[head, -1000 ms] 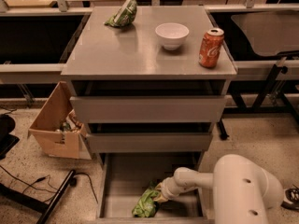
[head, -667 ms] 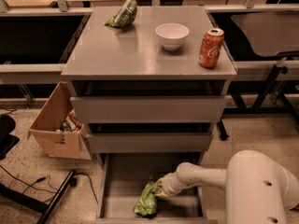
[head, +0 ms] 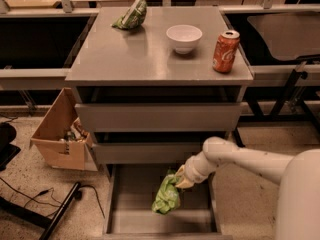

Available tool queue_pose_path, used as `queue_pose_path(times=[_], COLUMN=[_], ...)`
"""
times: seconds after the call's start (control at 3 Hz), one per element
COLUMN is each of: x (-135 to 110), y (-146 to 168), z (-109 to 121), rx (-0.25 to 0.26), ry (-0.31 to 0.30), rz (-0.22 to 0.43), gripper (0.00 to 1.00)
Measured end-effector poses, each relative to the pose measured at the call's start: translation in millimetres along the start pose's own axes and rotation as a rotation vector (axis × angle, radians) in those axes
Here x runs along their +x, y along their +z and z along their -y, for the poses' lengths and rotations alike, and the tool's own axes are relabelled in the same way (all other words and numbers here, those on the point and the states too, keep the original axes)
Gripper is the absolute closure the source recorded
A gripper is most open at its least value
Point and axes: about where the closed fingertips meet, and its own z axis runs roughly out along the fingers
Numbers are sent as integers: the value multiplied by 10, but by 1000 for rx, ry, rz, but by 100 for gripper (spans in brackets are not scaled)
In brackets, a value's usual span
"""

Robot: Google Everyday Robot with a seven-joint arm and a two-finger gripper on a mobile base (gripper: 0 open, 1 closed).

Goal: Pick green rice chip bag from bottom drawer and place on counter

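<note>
The bright lime-green rice chip bag (head: 166, 195) hangs crumpled from my gripper (head: 180, 179), which is shut on its top end. The bag is lifted above the bare floor of the open bottom drawer (head: 135, 194), in front of the two closed drawer fronts. My white arm reaches in from the lower right. The grey counter (head: 145, 51) lies above, carrying other items.
On the counter stand a darker green bag (head: 131, 15) at the back left, a white bowl (head: 184, 37) and an orange soda can (head: 225, 51) at the right. An open cardboard box (head: 60, 133) sits on the floor left of the cabinet. Cables lie at lower left.
My gripper has risen with the lime-green bag, lifting it off the drawer floor, and the arm has swung up and slightly right.
</note>
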Motion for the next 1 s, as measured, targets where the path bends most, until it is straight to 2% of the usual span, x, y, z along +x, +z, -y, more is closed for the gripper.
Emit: queue_pose_path(times=[0.33, 0.67, 1.0], x=[-434, -970, -1444], y=[-848, -1709, -2480], z=[28, 2, -23], rx=[-26, 0, 83], ry=[-34, -84, -124], rz=[-29, -93, -124], gripper=[100, 100, 100])
